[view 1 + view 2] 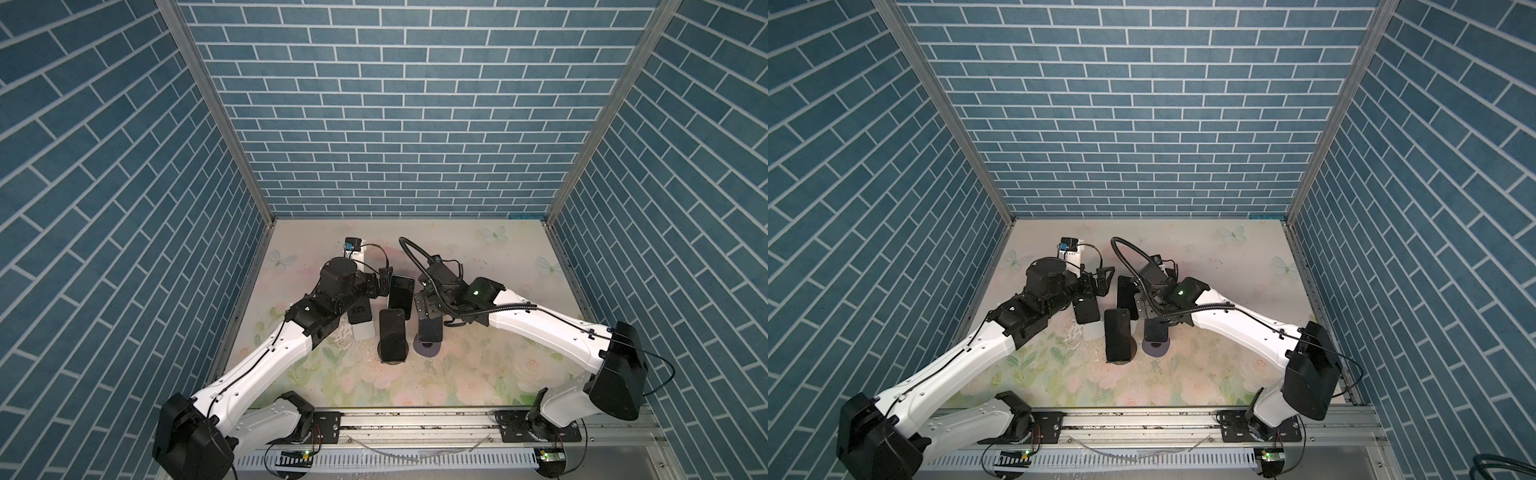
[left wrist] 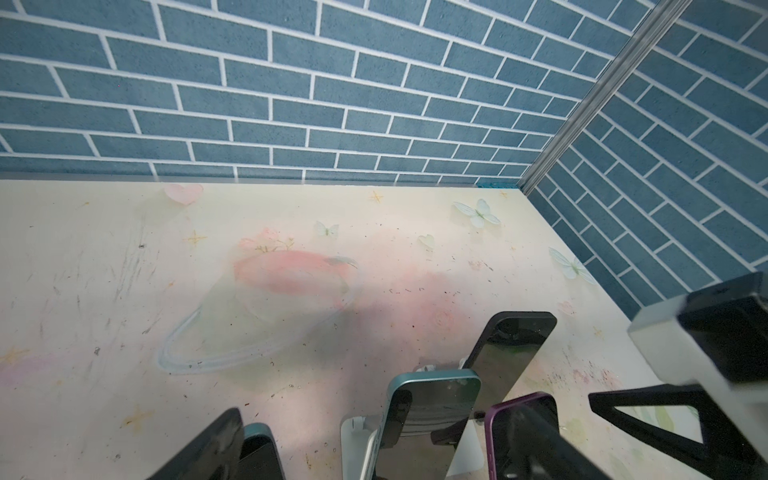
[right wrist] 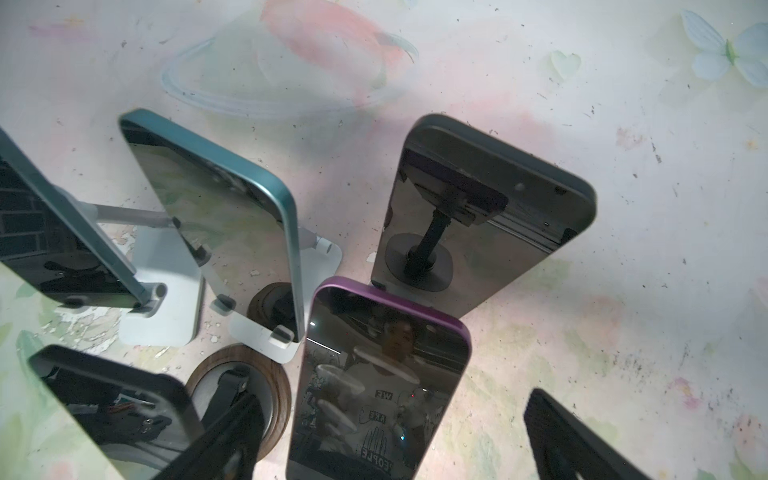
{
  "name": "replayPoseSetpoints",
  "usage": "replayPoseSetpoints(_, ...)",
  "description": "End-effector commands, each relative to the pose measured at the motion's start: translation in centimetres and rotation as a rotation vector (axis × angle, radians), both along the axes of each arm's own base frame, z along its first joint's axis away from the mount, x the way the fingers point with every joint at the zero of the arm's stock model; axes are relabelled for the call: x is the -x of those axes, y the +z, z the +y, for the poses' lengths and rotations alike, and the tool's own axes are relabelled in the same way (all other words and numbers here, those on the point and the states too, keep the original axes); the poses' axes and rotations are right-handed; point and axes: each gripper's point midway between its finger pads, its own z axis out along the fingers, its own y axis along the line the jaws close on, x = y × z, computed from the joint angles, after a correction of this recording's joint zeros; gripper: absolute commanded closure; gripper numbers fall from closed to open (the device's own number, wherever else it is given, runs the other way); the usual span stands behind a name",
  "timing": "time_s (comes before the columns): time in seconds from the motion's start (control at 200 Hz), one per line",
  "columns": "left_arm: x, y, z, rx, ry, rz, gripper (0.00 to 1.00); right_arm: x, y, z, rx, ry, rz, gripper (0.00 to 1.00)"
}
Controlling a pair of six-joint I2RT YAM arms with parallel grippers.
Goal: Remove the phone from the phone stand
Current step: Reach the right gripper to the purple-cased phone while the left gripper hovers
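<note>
Right tool (image 3: pixel 392 395) wide open, empty

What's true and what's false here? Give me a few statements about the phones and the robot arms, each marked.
1. Several phones stand propped up on the table. True.
2. The purple-edged phone lies flat. False: it stands propped up.
3. The right arm has its jaws clamped on a phone. False: they stand wide apart, holding nothing.
4. A teal phone sits on a white stand. True.
5. The table is plain wood. False: it bears a flower print.
</note>
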Motion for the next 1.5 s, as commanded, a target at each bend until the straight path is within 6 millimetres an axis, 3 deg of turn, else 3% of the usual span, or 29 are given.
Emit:
replayPoseSetpoints(0.0, 0.5, 0.4, 0.5, -0.012, 0.008, -0.032, 0.0, -0.3, 0.2, -0.1, 0.002, -0.067, 0.007, 0.01)
replayPoseSetpoints(0.46, 1.2, -0.2, 2.8, -0.079, 0.067, -0.052, 0.0, -0.1, -1.9, 0.8, 0.017, -0.114, 0.052, 0.02)
replayPoseSetpoints(0.865, 1.1, -0.5, 2.9, -0.096, 0.067, -0.053, 0.0, 0.2, -3.7, 0.3, 0.052, -0.197, 0.077, 0.13)
replayPoseSetpoints(1.195, 1.1, -0.6, 2.9, -0.114, 0.06, -0.058, 0.0, 0.5, -4.5, 0.7, 0.057, -0.209, 0.092, 0.39)
replayPoseSetpoints(1.495, 1.0, -0.9, 3.0, -0.115, 0.062, -0.053, 0.0, 0.6, -4.1, 0.5, 0.053, -0.19, 0.078, 0.5)
